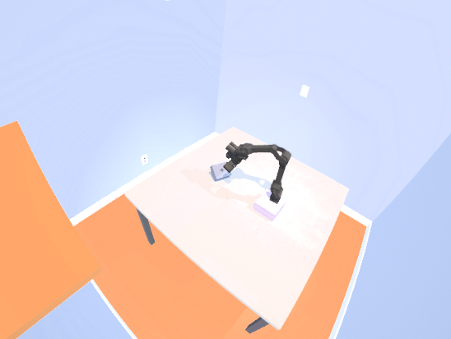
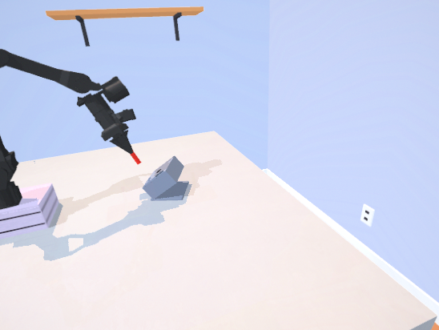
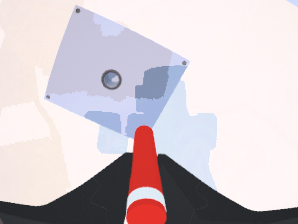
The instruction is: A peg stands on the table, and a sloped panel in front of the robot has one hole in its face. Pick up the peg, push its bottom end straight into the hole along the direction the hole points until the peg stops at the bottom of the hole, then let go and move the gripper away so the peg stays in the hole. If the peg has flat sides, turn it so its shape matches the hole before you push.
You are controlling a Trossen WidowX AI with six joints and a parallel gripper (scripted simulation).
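Observation:
The red round peg (image 2: 135,158) (image 3: 144,165) with a white band near its top is held by my gripper (image 2: 131,152) (image 3: 144,160), which is shut on it. In the exterior view the peg tilts, its free end pointing down and toward the panel, in the air short of it. The blue-grey sloped panel (image 1: 218,174) (image 2: 163,185) (image 3: 90,50) stands on the table. Its round hole (image 2: 159,172) (image 3: 111,79) lies ahead and to the left of the peg's tip in the wrist view. In the top view the peg is hidden by the gripper.
The arm's base stands on a lilac block (image 1: 267,209) (image 2: 48,208) on the table (image 1: 214,230) (image 2: 240,260). An orange shelf (image 2: 128,14) hangs on the wall behind. Shadows of the arm fall across the table and panel.

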